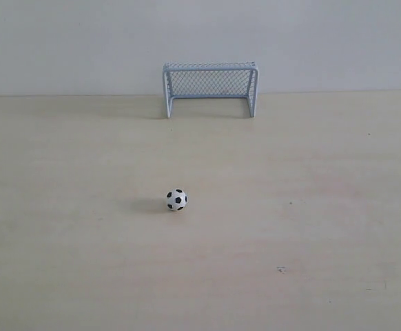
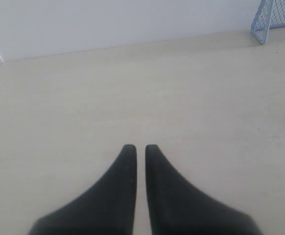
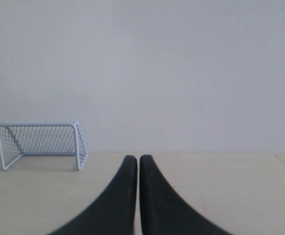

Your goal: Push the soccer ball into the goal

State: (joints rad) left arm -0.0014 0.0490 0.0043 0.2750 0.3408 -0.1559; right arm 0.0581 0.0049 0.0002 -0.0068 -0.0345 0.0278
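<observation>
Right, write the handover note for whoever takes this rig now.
Left tool: shut, empty, over bare table.
Right tool: shut, empty.
Soccer ball: on the open table, well apart from the goal. In the exterior view it lines up with the left part of the goal's mouth. It shows in neither wrist view.
The goal stands upright at the table's far edge by the wall.
Done: nothing yet.
To do: push the ball into the goal.

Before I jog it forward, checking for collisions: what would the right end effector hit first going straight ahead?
Probably only the plain white wall; the right end effector points past the pale blue mesh goal.
</observation>
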